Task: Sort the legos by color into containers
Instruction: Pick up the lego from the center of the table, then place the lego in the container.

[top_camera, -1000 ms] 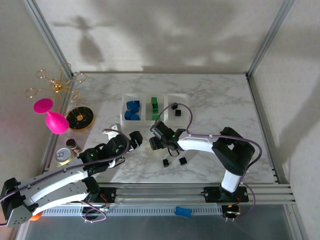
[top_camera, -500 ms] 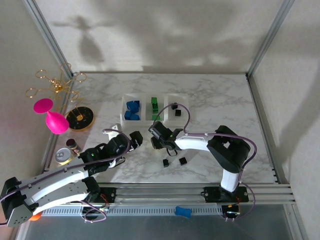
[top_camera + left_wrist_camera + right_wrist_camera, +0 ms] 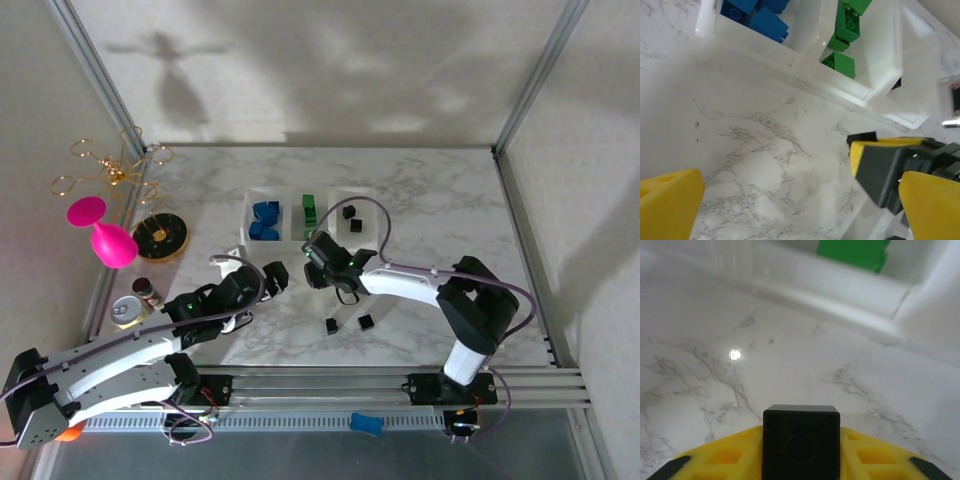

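Loose black legos: two lie on the tabletop near the arm bases, exactly where they were a second ago, still unsorted.
Left tool: jaws spread fully wide and empty, high over bare marble just short of the containers. It has not moved.
Right tool: it has narrowed from about half open and now clamps a black brick between its fingers. It has drawn away from the loose pair toward the containers.
Containers: blue legos left, green legos middle, black pieces right.
Meaning: the pick looks done. The held brick faces the green compartment's near wall, so it probably needs carrying right to the black one.
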Controlling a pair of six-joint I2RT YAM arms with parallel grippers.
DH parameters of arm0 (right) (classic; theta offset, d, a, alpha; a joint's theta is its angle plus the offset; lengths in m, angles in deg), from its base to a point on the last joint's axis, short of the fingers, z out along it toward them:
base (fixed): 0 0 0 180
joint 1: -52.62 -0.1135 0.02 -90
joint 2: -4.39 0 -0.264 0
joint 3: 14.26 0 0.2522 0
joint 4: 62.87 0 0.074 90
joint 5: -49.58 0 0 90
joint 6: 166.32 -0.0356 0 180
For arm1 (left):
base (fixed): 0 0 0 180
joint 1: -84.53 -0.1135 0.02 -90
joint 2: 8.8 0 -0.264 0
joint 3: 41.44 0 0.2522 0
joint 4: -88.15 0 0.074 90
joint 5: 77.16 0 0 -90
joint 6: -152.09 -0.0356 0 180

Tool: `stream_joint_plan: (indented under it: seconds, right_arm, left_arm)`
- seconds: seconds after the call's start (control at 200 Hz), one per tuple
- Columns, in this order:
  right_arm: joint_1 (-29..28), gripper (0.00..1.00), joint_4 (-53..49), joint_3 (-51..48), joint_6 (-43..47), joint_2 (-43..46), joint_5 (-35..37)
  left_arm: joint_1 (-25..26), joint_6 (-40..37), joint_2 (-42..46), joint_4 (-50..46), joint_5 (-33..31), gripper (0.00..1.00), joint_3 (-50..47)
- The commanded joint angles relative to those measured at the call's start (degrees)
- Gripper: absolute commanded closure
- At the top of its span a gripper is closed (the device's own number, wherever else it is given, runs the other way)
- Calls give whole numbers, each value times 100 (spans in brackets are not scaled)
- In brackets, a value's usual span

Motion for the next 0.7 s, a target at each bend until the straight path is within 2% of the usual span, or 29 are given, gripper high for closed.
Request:
stream_joint_plan:
  seconds: [0.0, 0.175, 0.34, 0.691]
  right_arm:
    - [314, 64, -318, 236, -4, 295, 205]
    - [1002, 63, -333, 487, 161, 281, 322]
    - [1525, 63, -184, 865, 334, -86, 379]
    - [1975, 63, -50, 1871, 499, -1220, 480]
  left_arm:
    - [-29, -158, -145, 152, -83, 0, 336]
    - [-29, -343, -451, 357, -76, 0, 548]
    - [-38, -471, -747, 527, -80, 0, 724]
    - [-138, -661, -1266, 784, -23, 0, 1061]
